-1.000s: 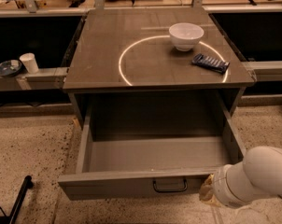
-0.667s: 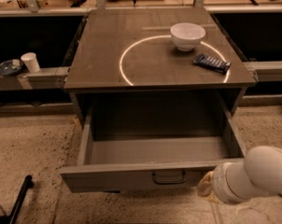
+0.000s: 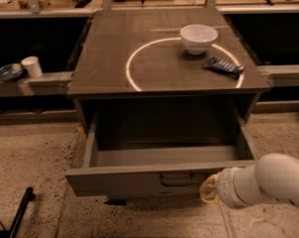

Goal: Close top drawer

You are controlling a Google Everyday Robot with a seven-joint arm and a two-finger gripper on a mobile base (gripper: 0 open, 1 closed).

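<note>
Top drawer (image 3: pixel 139 181) open; tool (image 3: pixel 209 189) at front panel's right end.

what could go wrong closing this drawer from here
The tool sits low by the right end of the wide grey-brown top drawer, beside its dark loop handle; an off-centre push may skew and jam it. A hard shove could jolt the white bowl and dark blue packet on top.
</note>
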